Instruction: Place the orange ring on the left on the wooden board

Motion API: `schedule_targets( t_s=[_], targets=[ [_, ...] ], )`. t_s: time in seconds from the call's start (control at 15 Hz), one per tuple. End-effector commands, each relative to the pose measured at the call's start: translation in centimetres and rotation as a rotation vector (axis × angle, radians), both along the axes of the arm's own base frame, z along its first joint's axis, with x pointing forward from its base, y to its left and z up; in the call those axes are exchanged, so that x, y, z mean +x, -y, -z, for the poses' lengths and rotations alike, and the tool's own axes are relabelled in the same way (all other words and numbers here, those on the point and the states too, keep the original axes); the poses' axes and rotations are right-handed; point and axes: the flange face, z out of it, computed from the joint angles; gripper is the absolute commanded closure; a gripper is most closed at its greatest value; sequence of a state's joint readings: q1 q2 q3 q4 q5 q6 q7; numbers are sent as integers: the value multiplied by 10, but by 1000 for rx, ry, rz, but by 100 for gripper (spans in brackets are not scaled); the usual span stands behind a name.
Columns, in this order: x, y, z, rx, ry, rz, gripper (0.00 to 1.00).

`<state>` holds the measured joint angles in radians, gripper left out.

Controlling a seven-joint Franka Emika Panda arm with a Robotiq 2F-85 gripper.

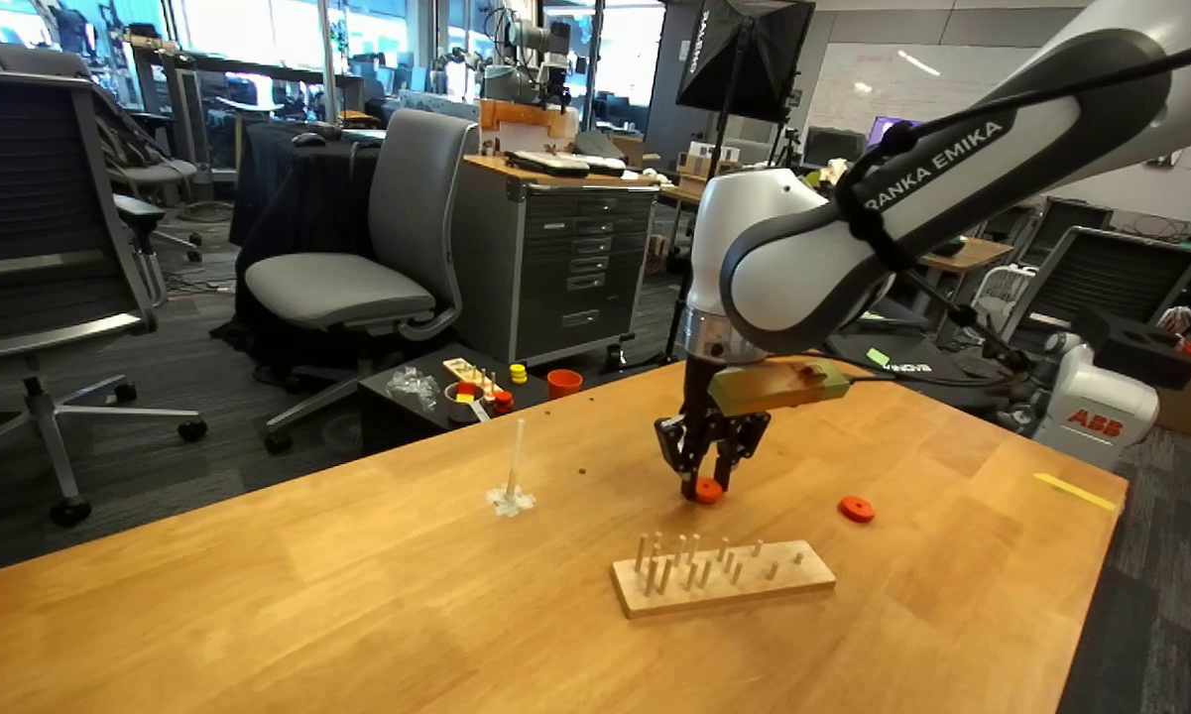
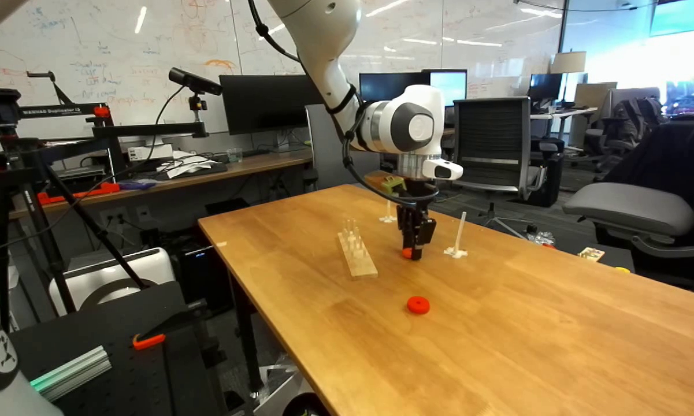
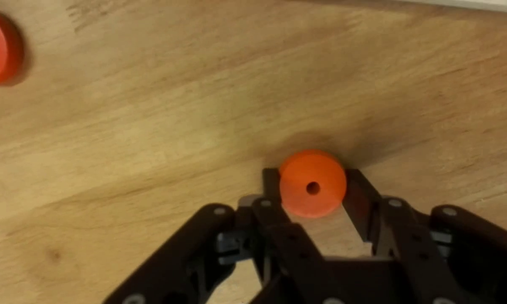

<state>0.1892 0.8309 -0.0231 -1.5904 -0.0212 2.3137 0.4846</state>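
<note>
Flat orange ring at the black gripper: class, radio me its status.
Black gripper: closed on flat orange ring. Pale rectangular wooden pegged board: ring not yet there. Second orange ring: lies apart, seemingly not in the way.

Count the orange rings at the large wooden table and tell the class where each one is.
2: one orange ring is clasped in the gripper; the second ring lies on the tabletop, apart from the pegged board.

On the tabletop [image 1: 357, 595] I see: pale rod [image 1: 516, 459], upright; yellow strip [image 1: 1076, 492]. Beyond it: orange cup [image 1: 564, 385]; gray chair [image 1: 412, 228].
</note>
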Motion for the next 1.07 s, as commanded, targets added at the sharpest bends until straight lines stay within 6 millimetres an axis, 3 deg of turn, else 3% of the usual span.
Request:
schedule_targets(
  t_s=[0.0,0.53,0.73,1.0],
  targets=[
    [-28,-10,-22,1,-31,-52,82],
    [-72,-17,-82,-15,11,-103,82],
    [-93,-15,-86,12,-18,-97,82],
    [-126,-21,-77,24,-68,-115,82]
  ],
)
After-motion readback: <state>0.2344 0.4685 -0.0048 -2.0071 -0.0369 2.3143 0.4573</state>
